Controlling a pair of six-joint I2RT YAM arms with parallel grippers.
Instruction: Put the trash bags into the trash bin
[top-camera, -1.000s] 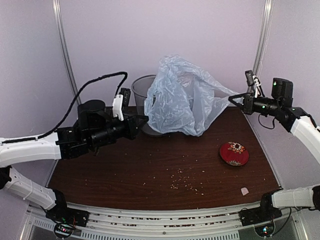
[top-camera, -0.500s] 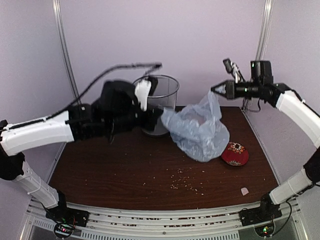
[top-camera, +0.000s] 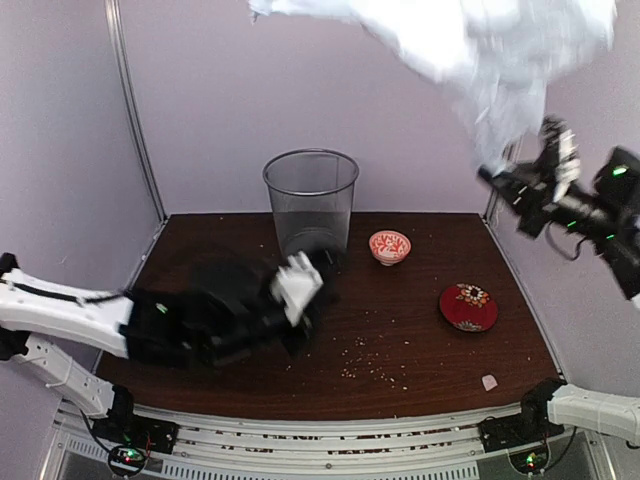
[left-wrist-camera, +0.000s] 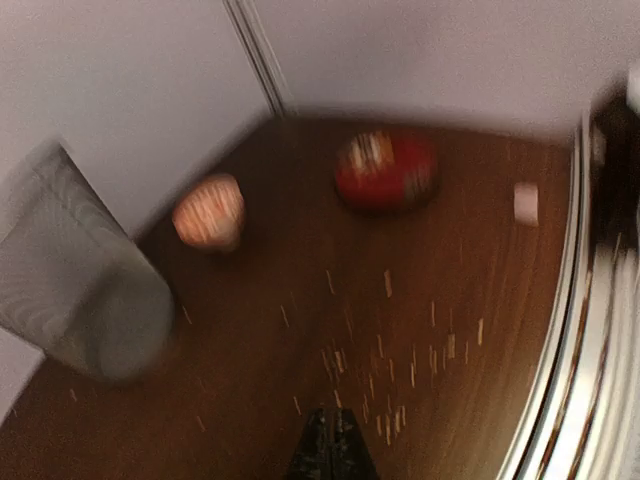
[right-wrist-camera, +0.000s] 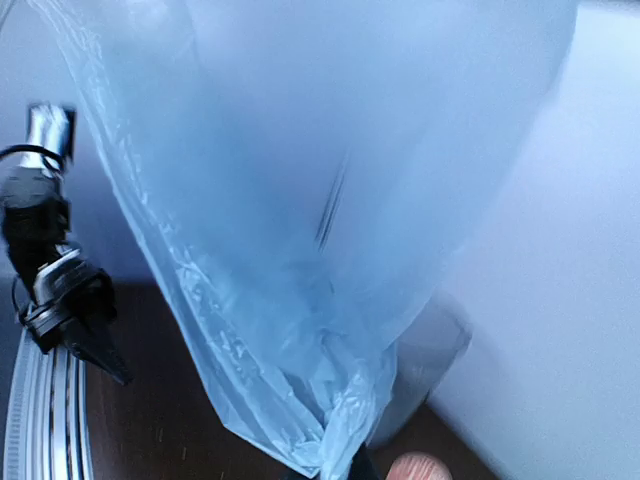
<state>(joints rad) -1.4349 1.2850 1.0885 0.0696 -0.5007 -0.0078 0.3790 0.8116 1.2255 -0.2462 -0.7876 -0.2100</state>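
bag one, clamped in right fingers, left fingers together, one bin, one bowl, one dish

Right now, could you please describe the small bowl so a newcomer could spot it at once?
Find the grey wire-mesh trash bin at the back of the dark wooden table. Just right of its base sits the small bowl. Unlike the flat red dish nearer the right edge, it is deeper, with a pale, red-patterned wall.
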